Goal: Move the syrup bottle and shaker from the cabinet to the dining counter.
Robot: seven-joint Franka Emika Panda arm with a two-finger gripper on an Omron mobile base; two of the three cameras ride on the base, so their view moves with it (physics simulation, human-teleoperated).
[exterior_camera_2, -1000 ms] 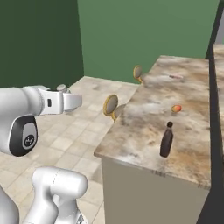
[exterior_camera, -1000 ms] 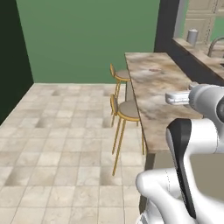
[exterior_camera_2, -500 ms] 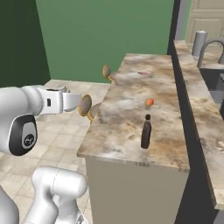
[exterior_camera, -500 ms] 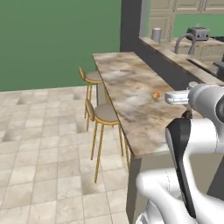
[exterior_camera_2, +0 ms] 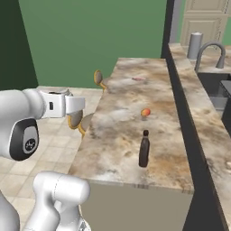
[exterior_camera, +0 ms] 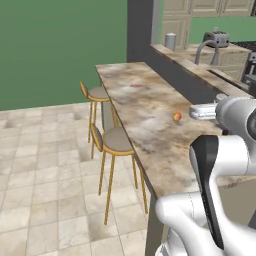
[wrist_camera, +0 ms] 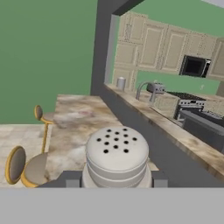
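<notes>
The bench (exterior_camera_2: 117, 131), a long tan-brown marbled top with a grey raised back wall, ran from the lower centre of the right base frame up toward its top, and filled the middle of the left base frame. Two gold-legged stools (exterior_camera: 114, 142) stood along its open side, at centre left of the left base frame. The syrup bottle (exterior_camera_2: 144, 149) stood upright on the bench, just below the middle of the right base frame, near its front edge. An orange fruit (exterior_camera_2: 145, 112) lay on the bench above it, apart from the bottle. A grey canister (exterior_camera_2: 195, 45) stood at the upper right, beside a curved tap (exterior_camera_2: 211, 50). My jaws pinched the shaker (wrist_camera: 116, 156), whose perforated pale cap sat at lower centre of the hand frame, a dark fingertip (wrist_camera: 70, 180) at each side.
</notes>
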